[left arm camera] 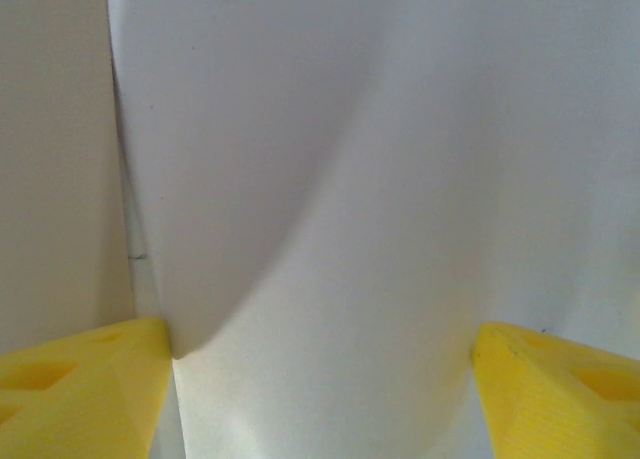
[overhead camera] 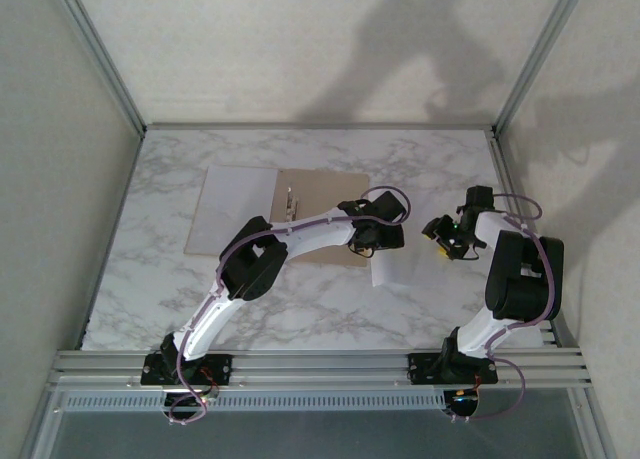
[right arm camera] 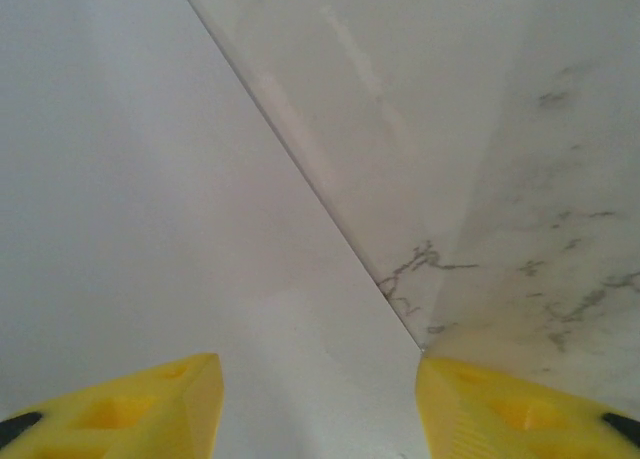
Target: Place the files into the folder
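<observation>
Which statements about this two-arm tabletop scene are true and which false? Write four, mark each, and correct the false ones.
1. The flat tan-brown cardboard folder lies open on the white-grey marble table. True.
2. A thin white paper sheet lies on the marble just right of the folder. True.
3. The left gripper is clamped shut. False: its yellow fingers stand well apart above the sheet.
4. The right gripper hangs over the folder's metal clip. False: it is to the right of the folder, above the sheet's edge and bare marble.
</observation>
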